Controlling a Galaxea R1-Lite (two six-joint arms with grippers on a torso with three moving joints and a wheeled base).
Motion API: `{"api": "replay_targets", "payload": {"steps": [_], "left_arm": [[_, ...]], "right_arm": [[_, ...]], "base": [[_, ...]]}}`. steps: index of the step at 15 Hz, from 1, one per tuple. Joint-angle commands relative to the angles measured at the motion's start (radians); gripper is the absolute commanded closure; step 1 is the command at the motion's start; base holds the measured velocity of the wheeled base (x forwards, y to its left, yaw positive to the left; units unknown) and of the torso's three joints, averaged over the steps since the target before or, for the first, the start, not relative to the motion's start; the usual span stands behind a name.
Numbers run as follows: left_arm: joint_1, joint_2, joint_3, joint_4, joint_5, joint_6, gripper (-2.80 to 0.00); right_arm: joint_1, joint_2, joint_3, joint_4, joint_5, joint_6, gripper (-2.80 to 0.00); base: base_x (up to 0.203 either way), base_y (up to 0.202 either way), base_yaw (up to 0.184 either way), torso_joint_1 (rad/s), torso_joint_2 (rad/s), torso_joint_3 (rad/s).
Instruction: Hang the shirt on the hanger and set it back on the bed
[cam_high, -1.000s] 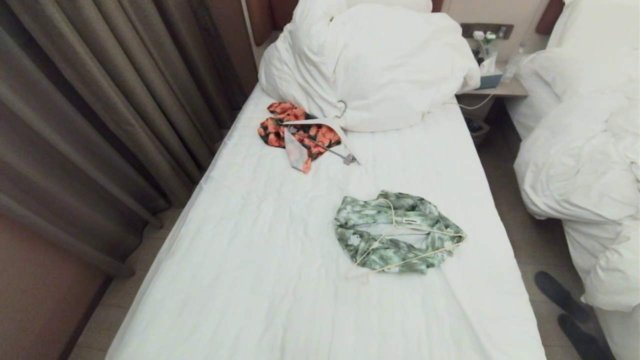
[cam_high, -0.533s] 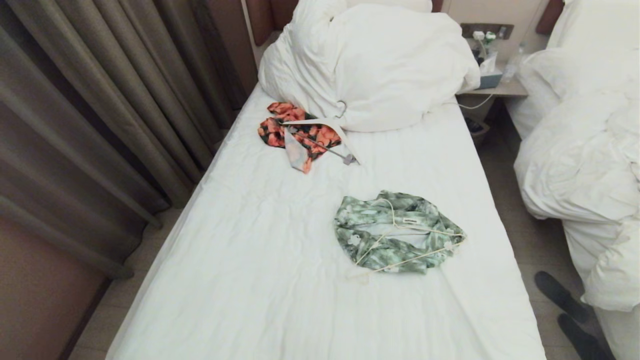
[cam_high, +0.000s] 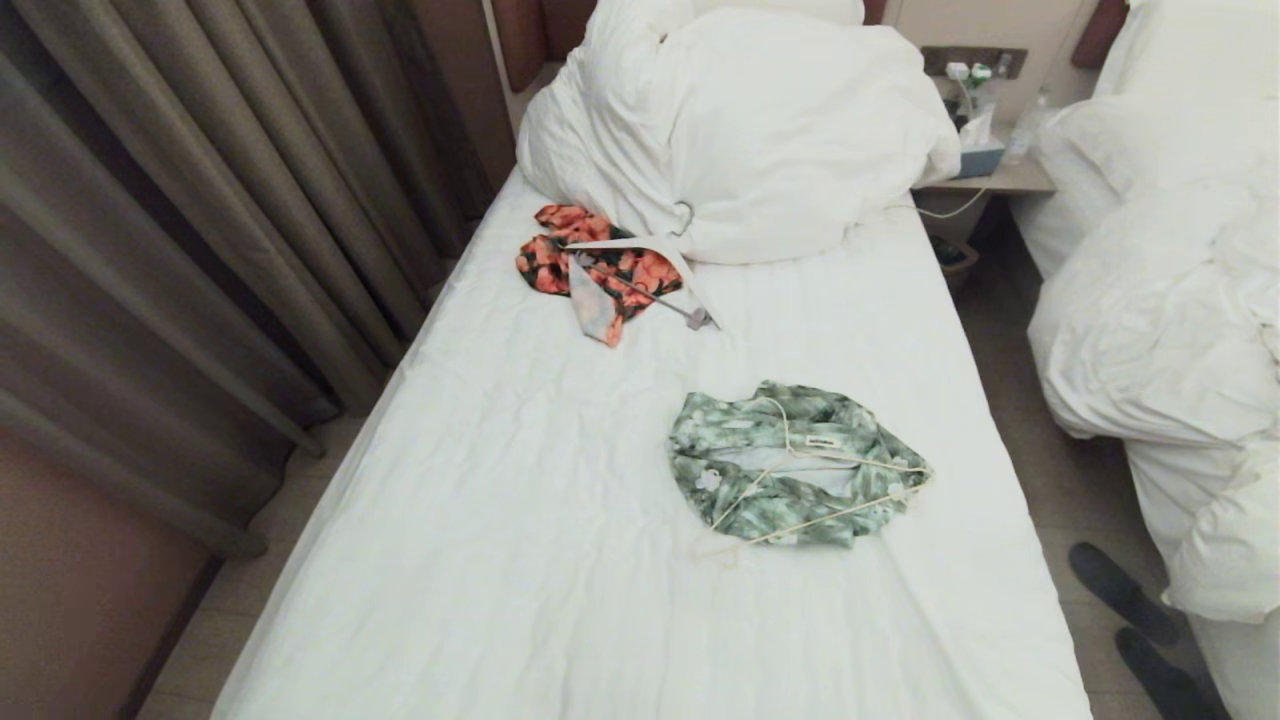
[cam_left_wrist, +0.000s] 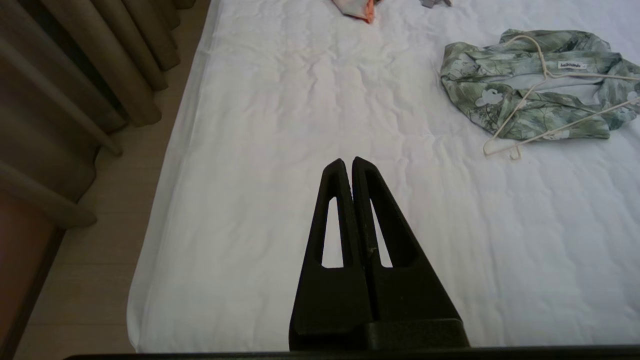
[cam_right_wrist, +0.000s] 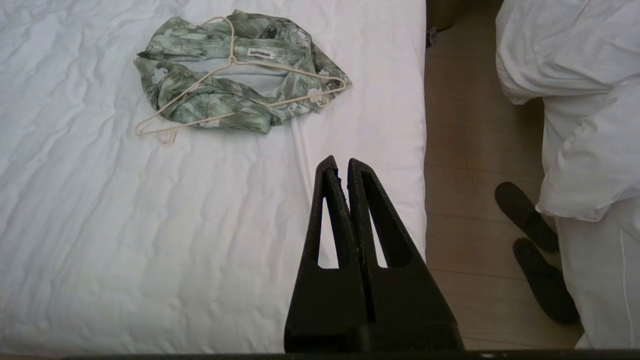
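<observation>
The green and white printed shirt (cam_high: 780, 440) lies crumpled on the bed (cam_high: 520, 560), right of its middle. On top of the shirt rests the thin cream hanger (cam_high: 800, 520), one corner poking onto the sheet. Both also show in the wrist views: shirt (cam_left_wrist: 530, 110), hanger (cam_left_wrist: 510, 140), shirt (cam_right_wrist: 220, 100), hanger (cam_right_wrist: 165, 120). My left gripper (cam_left_wrist: 348, 161) hangs shut over bare sheet, well short of the shirt. Near the bed's right edge my right gripper (cam_right_wrist: 339, 161) is shut and empty too. Neither arm shows in the head view.
An orange-red floral garment (cam_high: 600, 265) with a broad white hanger (cam_high: 672, 262) lies near the big white pillows (cam_high: 760, 130). Curtains (cam_high: 200, 220) line the left side. A second bed with heaped bedding (cam_high: 1170, 300) stands right; dark slippers (cam_high: 1130, 610) lie on the floor between.
</observation>
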Motion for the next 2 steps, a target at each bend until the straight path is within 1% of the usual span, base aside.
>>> {"api": "replay_targets", "payload": {"steps": [1,2], "left_arm": [[0.0,0.0,0.0,0.0,0.0,0.0,0.0],[0.0,0.0,0.0,0.0,0.0,0.0,0.0]], "right_arm": [[0.0,0.002,0.0,0.0,0.0,0.0,0.0],[0.0,0.002,0.0,-0.001,0.0,0.004,0.0]], "base": [[0.0,0.0,0.0,0.0,0.0,0.0],[0.0,0.0,0.0,0.0,0.0,0.0]]}}
